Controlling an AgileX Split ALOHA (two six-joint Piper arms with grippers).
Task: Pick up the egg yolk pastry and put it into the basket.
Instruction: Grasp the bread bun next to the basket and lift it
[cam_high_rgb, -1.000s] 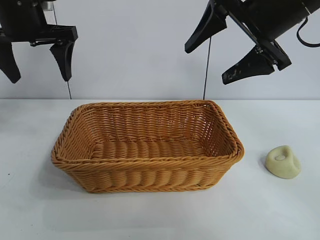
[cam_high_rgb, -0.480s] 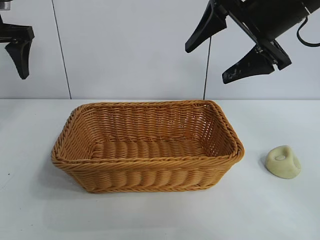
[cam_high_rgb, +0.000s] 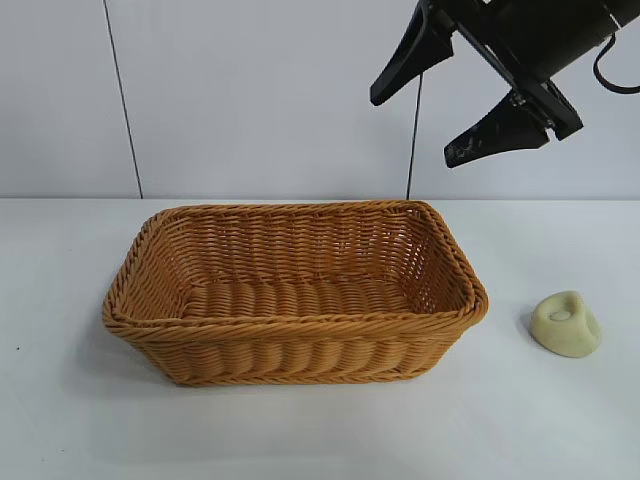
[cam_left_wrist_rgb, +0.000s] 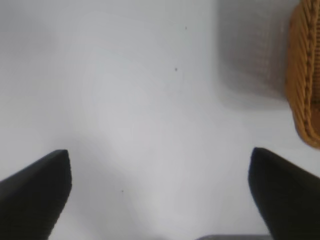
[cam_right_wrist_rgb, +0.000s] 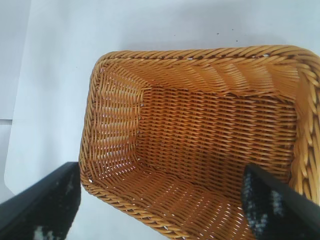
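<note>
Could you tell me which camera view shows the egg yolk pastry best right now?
The exterior view: the egg yolk pastry lies whole on the table, apart from the basket. Neither wrist view shows it; the left shows bare table and a basket corner, the right the basket's inside.

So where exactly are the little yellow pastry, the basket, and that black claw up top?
egg yolk pastry (cam_high_rgb: 566, 324): exterior view, its domed top.
basket (cam_high_rgb: 300, 322): exterior view, near braided rim.
right gripper (cam_high_rgb: 440, 105): exterior view, the gap between its open fingertips.
</note>
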